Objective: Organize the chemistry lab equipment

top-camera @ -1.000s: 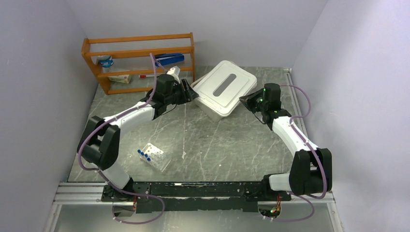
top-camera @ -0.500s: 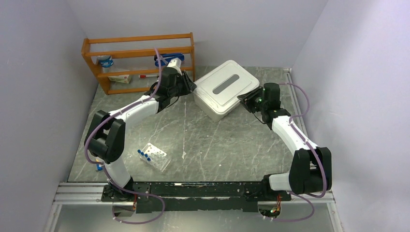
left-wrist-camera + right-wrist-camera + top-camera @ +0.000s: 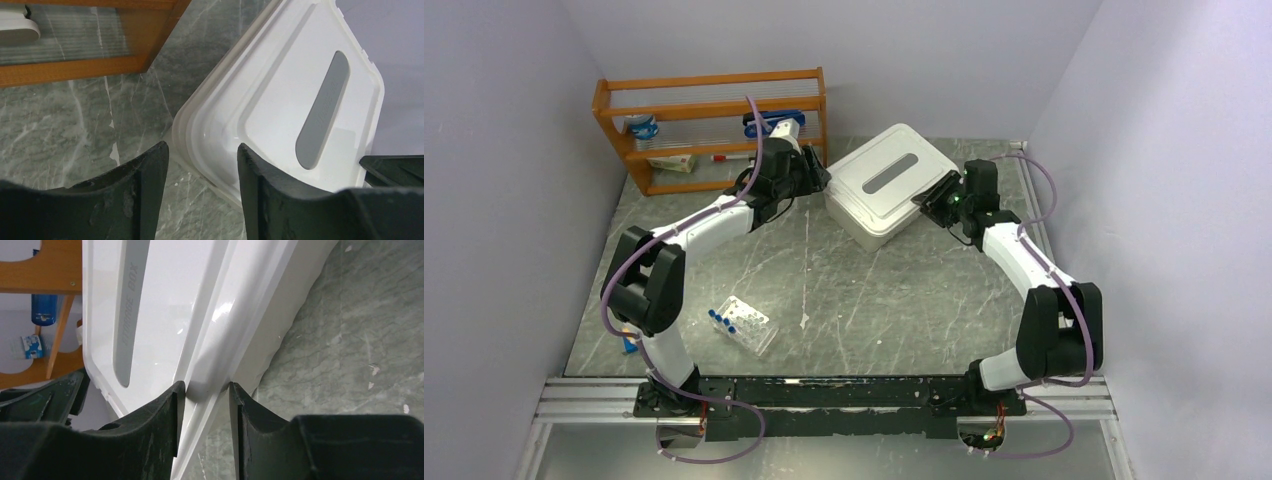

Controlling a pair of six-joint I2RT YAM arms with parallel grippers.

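A white holed rack (image 3: 742,325) with blue-capped vials lies on the table at the near left. A white storage box with a grey-handled lid (image 3: 889,180) stands at the back centre. My left gripper (image 3: 820,180) is open at the box's left corner; in the left wrist view (image 3: 202,172) the lid's rim (image 3: 200,135) lies between the spread fingers without touching them. My right gripper (image 3: 932,205) is at the box's right edge; in the right wrist view (image 3: 206,410) its fingers are part open around the lid's rim (image 3: 210,375). The other lab items are in view from above.
A wooden shelf (image 3: 714,130) with a blue stapler and stationery stands at the back left, close to my left gripper. A small white scrap (image 3: 805,320) lies mid-table. A small yellow-and-blue block (image 3: 629,345) sits by the left arm's base. Walls close in on three sides.
My left gripper edged farther back at the box's left corner. My right gripper stayed at the lid's right rim and opened partly.
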